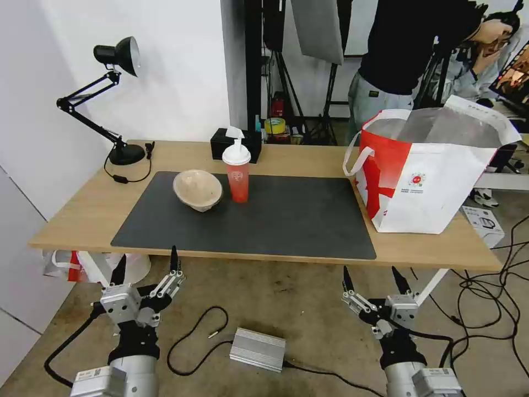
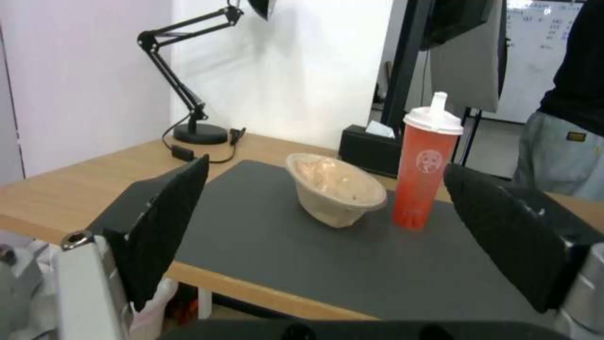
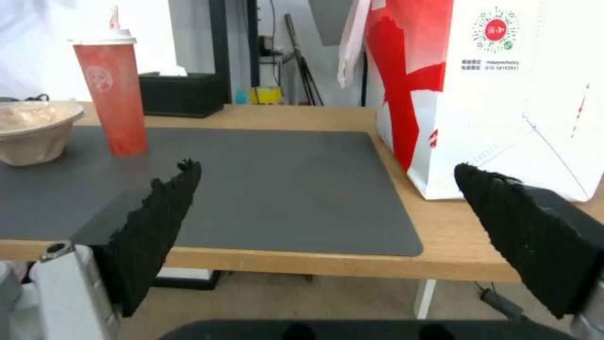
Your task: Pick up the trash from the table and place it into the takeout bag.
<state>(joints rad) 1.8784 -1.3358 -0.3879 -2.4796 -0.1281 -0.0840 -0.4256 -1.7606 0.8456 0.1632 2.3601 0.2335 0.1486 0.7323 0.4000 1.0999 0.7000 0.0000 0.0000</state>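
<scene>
On the table, a beige bowl sits upright on the dark grey mat, with a red translucent cup with a white lid upright just to its right. The takeout bag stands open at the table's right end, its foil lining showing. My left gripper and right gripper are both open and empty, held above and in front of the table's near edge. In the left wrist view the left gripper faces the bowl and cup. In the right wrist view the right gripper faces the mat, with the bag beside it.
A black desk lamp stands at the back left and a black tissue box sits behind the cup. Under the table's left end is a red-and-white plastic bag. A silver box and cables lie on the floor. A person stands behind the bag.
</scene>
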